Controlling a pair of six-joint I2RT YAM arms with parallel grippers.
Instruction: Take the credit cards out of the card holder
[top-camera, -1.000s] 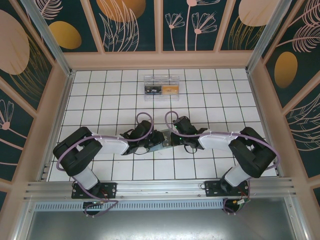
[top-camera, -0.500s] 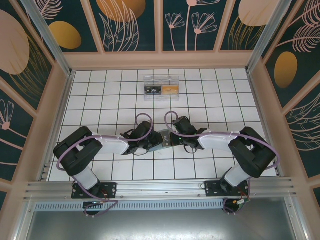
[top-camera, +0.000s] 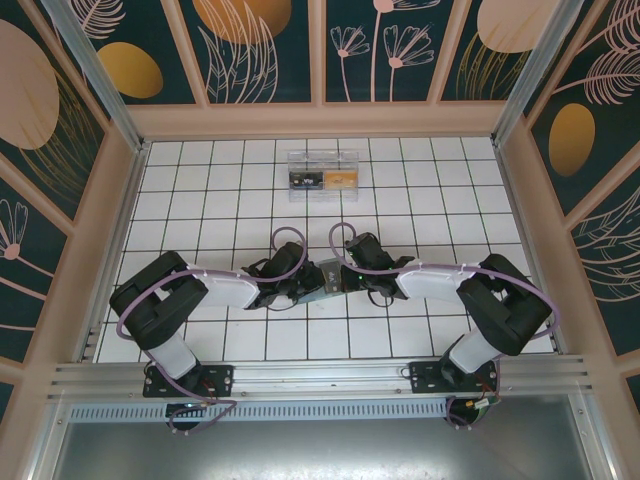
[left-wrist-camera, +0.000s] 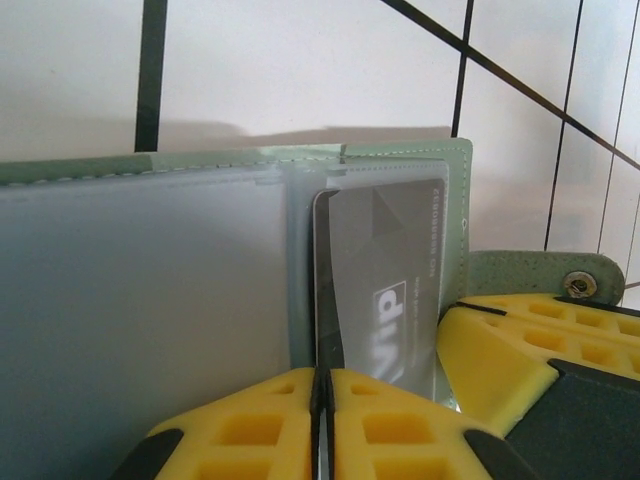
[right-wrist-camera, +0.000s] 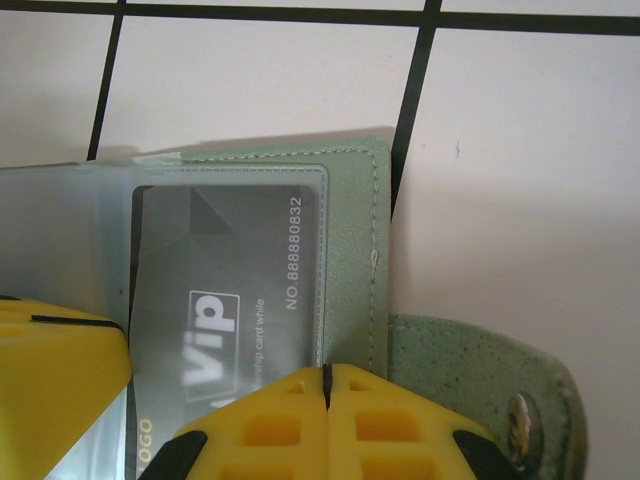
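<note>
Mid-task, by the look. Pinching the dark credit card (left-wrist-camera: 385, 260) edge-on in the clenched left claw (left-wrist-camera: 322, 388). Clamping the open card holder (right-wrist-camera: 355, 250), at the middle of the counter (top-camera: 430, 200), by its rim in the right claw (right-wrist-camera: 327, 388). Not yet drawn from its clear sleeve. Seemingly black and tan cards lying in the clear box (top-camera: 322, 173) beyond.

We see a white tiled floor (top-camera: 420, 180) (black grid lines) boxed in by dark teal walls (top-camera: 400, 60) with gold and pink plants.
</note>
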